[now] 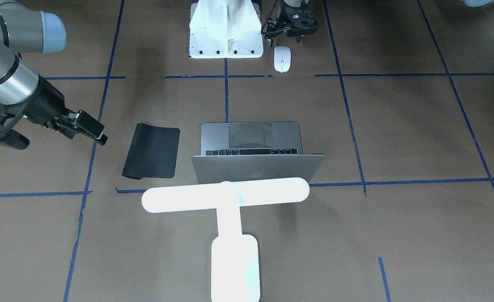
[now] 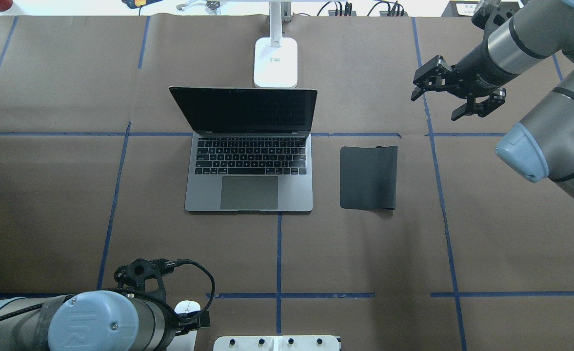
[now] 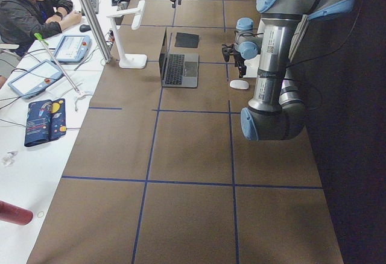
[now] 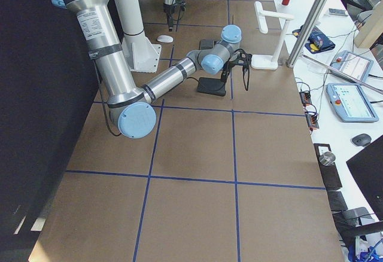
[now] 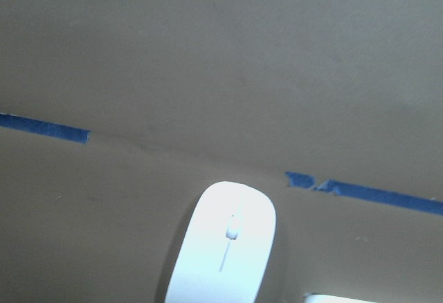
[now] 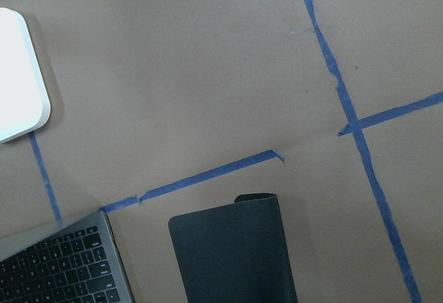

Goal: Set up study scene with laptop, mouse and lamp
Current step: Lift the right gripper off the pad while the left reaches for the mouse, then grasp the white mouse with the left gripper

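Faint apple logo (image 1: 254, 173) on lid of slim silver-grey metal laptop (image 1: 284, 167). Embossed mark reading "UR" on pale blue round joint cap (image 2: 89, 319) of left arm. Small grey label (image 2: 275, 60) on base of white T-shaped lamp (image 2: 275, 68): too small to read. Printed sticker (image 4: 93, 27) on right arm's silver tube: illegible. Laptop key legends: illegible.
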